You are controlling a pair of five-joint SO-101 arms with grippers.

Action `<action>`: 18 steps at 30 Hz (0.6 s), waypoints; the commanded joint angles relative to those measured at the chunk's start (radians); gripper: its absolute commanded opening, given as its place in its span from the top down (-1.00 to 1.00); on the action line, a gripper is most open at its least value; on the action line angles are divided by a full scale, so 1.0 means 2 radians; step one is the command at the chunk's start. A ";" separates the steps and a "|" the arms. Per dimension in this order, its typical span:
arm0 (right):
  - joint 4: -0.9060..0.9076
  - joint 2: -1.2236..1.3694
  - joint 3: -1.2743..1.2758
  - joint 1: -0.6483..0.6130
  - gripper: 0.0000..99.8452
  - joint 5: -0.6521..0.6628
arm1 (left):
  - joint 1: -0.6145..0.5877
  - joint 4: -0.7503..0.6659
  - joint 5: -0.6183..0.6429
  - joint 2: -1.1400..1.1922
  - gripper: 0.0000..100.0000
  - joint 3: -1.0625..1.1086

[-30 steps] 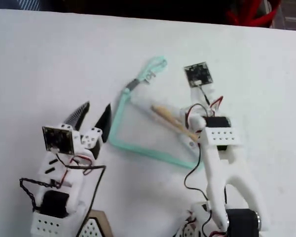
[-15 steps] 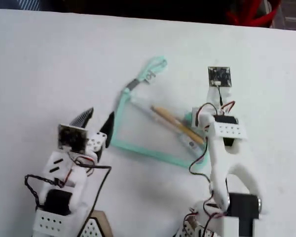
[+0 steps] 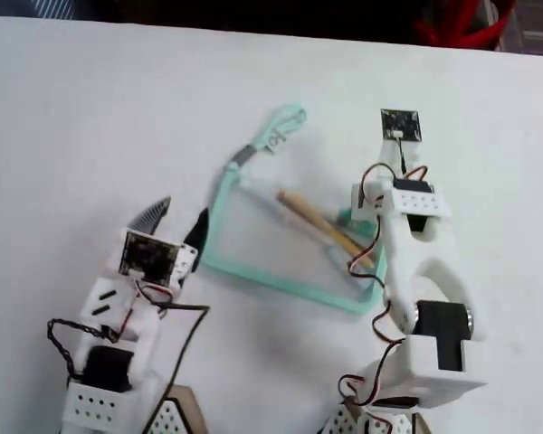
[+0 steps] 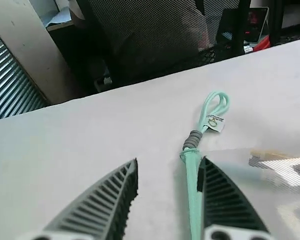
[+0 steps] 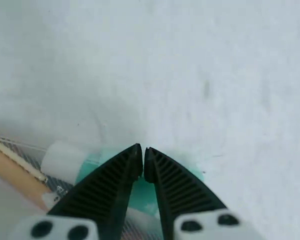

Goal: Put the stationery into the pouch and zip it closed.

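A clear pouch with a mint-green edge lies flat in the middle of the table. Its loop strap and grey zipper pull point to the far side. A wooden pencil lies inside it. My left gripper is open at the pouch's left edge. In the left wrist view the green edge runs between the fingers, close to one of them, and the zipper pull lies just ahead. My right gripper is shut over a green, white-ended item in the pouch, at its far right side.
The white table stretches bare to the left and far side. A dark strip with red cables runs along the far edge. A brown block sits at the near edge by the left arm's base.
The right arm swung from over the pencil to the pouch's right corner, and the pouch's right side shifted slightly. The left arm slid right, closer to the pouch's left edge.
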 commanded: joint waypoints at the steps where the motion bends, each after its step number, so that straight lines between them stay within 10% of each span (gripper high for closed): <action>1: 0.010 0.002 -0.011 0.003 0.96 -0.003 | -0.004 -0.019 0.010 -0.004 0.60 -0.003; 18: 0.075 -0.002 -0.031 0.074 0.96 -0.184 | -0.030 -0.018 0.096 -0.005 0.60 -0.006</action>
